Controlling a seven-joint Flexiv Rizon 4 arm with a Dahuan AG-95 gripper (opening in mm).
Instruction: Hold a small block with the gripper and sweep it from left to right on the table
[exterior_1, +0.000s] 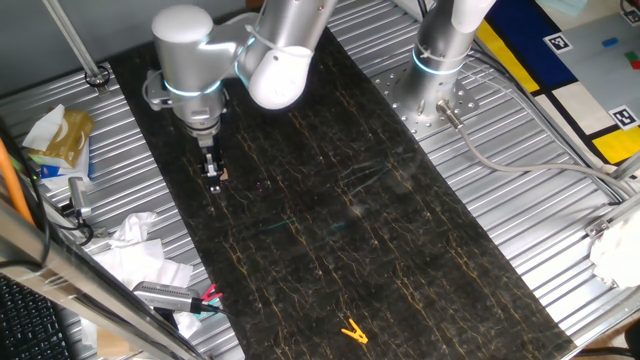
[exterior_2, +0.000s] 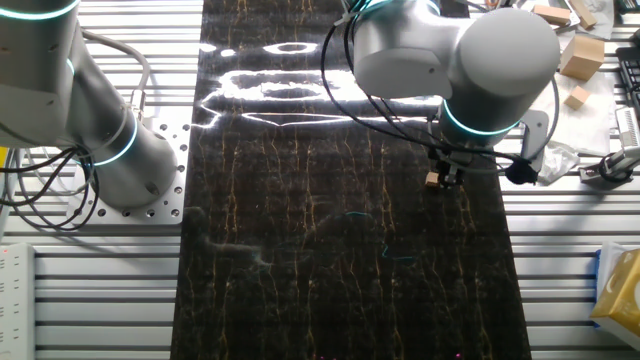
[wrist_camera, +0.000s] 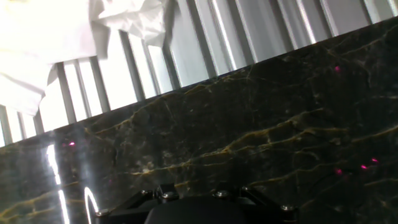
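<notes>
The dark, gold-veined table (exterior_1: 340, 220) (exterior_2: 330, 250) (wrist_camera: 261, 112) runs the length of both fixed views. Near its left edge in one fixed view, my black gripper (exterior_1: 213, 178) points straight down with its tips at the table surface. The small tan block (exterior_1: 223, 175) sits at the fingertips and sticks out to one side. From the other fixed view the block (exterior_2: 432, 180) shows just left of the gripper (exterior_2: 446, 179). The fingers look shut on it. In the hand view only the gripper's dark body shows at the bottom edge; the fingertips and block are hidden.
A yellow clip (exterior_1: 352, 331) lies on the table at the near end. A second silver arm stands on its base (exterior_1: 440, 60) (exterior_2: 110, 160) beside the slab. Crumpled white paper (exterior_1: 140, 250) (wrist_camera: 37, 50) lies on the ribbed metal close to the gripper. Loose wooden blocks (exterior_2: 578, 62) sit past the table's edge.
</notes>
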